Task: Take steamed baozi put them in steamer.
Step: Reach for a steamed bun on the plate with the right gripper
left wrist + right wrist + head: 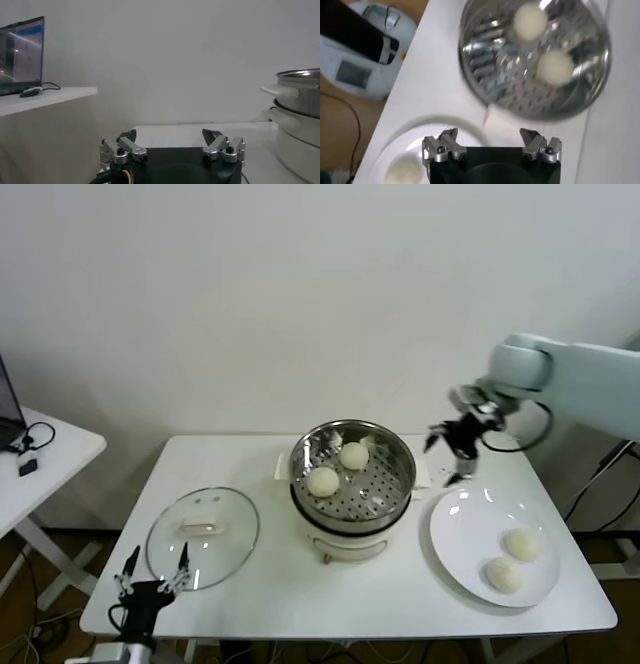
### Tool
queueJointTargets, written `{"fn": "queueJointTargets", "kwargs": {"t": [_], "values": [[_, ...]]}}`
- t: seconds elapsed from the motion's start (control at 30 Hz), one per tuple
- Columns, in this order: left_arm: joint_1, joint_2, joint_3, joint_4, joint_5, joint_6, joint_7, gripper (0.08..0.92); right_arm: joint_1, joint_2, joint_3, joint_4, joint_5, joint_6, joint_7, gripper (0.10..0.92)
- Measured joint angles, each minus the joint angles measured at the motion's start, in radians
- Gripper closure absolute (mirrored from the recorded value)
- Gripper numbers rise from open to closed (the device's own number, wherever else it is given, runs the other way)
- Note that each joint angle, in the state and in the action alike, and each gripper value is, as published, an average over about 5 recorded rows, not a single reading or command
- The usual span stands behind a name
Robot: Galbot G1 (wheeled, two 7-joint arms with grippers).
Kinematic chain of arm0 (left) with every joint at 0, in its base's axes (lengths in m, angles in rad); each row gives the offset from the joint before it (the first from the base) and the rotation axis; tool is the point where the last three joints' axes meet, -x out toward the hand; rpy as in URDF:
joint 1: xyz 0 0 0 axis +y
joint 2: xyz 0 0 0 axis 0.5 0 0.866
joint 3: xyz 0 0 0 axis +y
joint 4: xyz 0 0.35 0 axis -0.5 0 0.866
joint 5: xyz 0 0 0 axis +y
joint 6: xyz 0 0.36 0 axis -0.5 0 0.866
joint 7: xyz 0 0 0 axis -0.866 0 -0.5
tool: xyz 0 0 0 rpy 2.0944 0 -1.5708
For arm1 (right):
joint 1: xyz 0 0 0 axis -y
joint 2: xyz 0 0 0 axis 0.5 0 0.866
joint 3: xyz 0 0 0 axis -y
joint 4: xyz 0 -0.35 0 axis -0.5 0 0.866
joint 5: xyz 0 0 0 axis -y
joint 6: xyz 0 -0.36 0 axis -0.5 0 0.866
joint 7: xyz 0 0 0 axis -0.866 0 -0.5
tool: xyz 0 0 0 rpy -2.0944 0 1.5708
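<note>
Two cream-white round dough baozi (521,544) remain on the flat white plate (455,529); two sit in the shiny perforated steel steamer (390,449). Right gripper (452,446) hangs open and empty between steamer and plate. Expect soft, light, easily dented buns: you should pinch gently across the widest middle.

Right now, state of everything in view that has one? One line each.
steamer: uncovered, two baozi inside.
baozi in steamer: two, on the perforated bottom.
baozi on plate: two, waiting.
plate: holds the two remaining baozi.
glass lid: off, flat on the table.
right end effector: open, empty, above the plate's far edge.
left end effector: open, empty, parked at the table's near edge.
</note>
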Motion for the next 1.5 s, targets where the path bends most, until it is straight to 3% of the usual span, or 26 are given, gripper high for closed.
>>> {"fn": "queueJointTargets", "kwargs": {"t": [0.53, 1.5], "values": [[0.011, -0.026, 0.012, -0.015, 0.031, 0.005, -0.001, 0.177, -0.38, -0.173, 0.242, -0.001, -0.259, 0.011, -0.006, 0.203], [0.01, -0.031, 0.008, -0.001, 0.034, 0.003, -0.002, 0.177, -0.648, -0.172, 0.41, -0.06, -0.383, 0.015, -0.001, 0.203]]}}
